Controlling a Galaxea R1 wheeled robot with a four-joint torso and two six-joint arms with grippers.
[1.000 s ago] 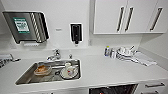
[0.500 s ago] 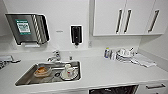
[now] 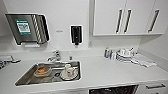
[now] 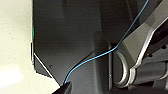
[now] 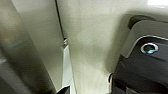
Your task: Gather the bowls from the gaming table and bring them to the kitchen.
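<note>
An orange-red bowl point(image 3: 42, 70) sits in the steel sink point(image 3: 25, 79) at eight o'clock, a white cup point(image 3: 68, 70) beside it; cabinets point(image 3: 126, 17) hang at one o'clock. Whether either hand is released or clenched cannot be told.

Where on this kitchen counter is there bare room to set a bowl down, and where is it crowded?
Free: the white counter between the sink and the stacked dishes, up to its front edge. Crowded: the sink basin, holding an orange bowl and cups, and the back right corner by the dishes and cloth.
</note>
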